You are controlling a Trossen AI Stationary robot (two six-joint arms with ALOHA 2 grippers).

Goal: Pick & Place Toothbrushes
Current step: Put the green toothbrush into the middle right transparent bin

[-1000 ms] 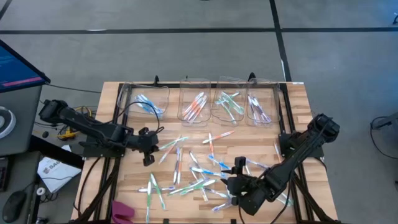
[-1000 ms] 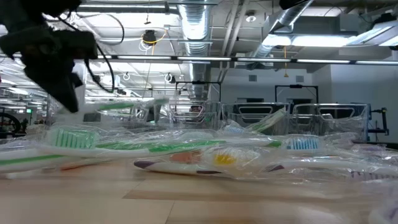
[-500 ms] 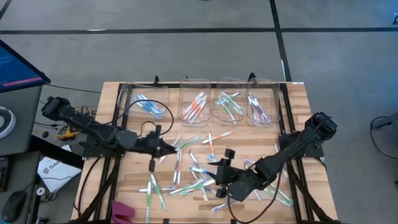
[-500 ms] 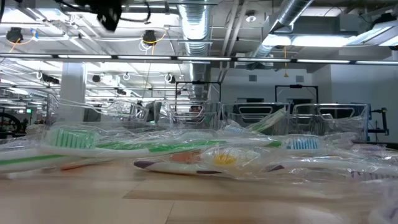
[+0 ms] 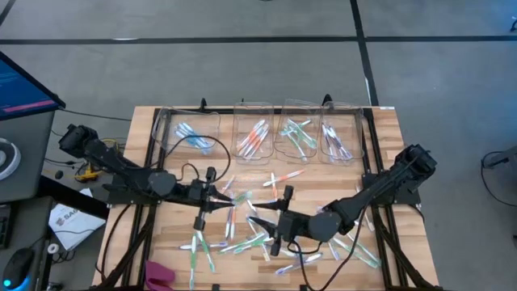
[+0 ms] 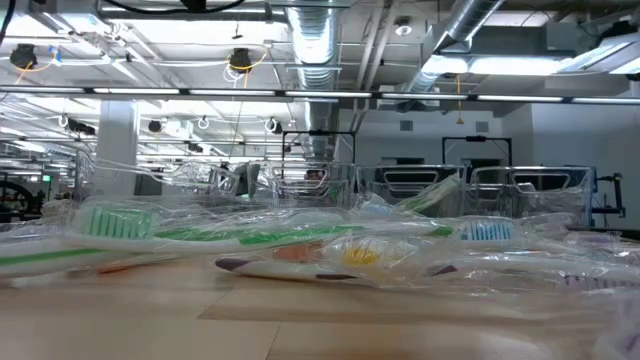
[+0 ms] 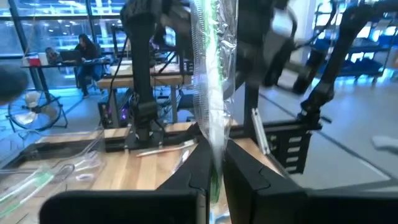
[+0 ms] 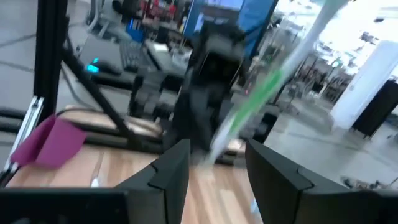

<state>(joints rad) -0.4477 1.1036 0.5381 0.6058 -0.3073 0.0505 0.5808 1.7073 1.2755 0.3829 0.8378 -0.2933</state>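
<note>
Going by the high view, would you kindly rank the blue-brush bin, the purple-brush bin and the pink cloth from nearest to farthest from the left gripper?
Measured from the left gripper, which is shut on a green toothbrush mid-table:
1. Blue-brush bin, at the table's far-left edge.
2. Pink cloth, at the near-left edge, only slightly farther.
3. Purple-brush bin, far right, clearly farthest.

The left gripper [image 5: 220, 196] has swung in over the table's middle, lifting a green toothbrush [image 7: 211, 93] (wrapped in clear film). The right gripper [image 5: 262, 226] has travelled from right of centre toward it.
</note>
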